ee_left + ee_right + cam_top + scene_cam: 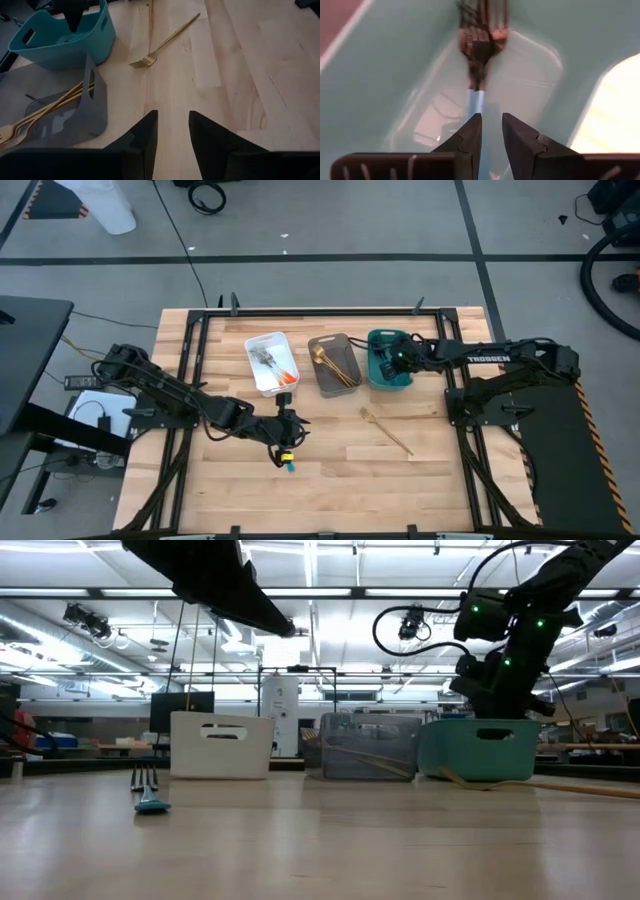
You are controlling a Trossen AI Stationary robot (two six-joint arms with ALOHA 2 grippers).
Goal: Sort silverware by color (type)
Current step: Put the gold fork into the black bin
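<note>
My right gripper [491, 131] reaches down into the teal bin [390, 361], its fingers a little apart. A blue-handled fork [476, 65] lies blurred in the bin, its handle end between them. My left gripper [172, 127] hangs open over bare table near the middle [297, 423], with nothing between its fingers. A gold fork [165, 45] lies flat on the table beyond it. A blue-handled piece [289, 463] lies on the table near the left gripper. The white bin [268, 363] holds orange-handled silverware and the grey bin [333, 366] holds gold ones. My right gripper comes from above into the teal bin, with the blue handle's end [476, 107] running in between its fingers. Whether the fingers touch the handle, I cannot tell. The fork's metal head points away from the fingers, down toward the bin's floor.
The three bins stand side by side at the table's far middle. Bare wood lies between the gold fork [388, 430] and the near edge. The table is framed by black rails [320, 310]. In the low view the blue-handled piece [150, 802] lies left of the white bin.
</note>
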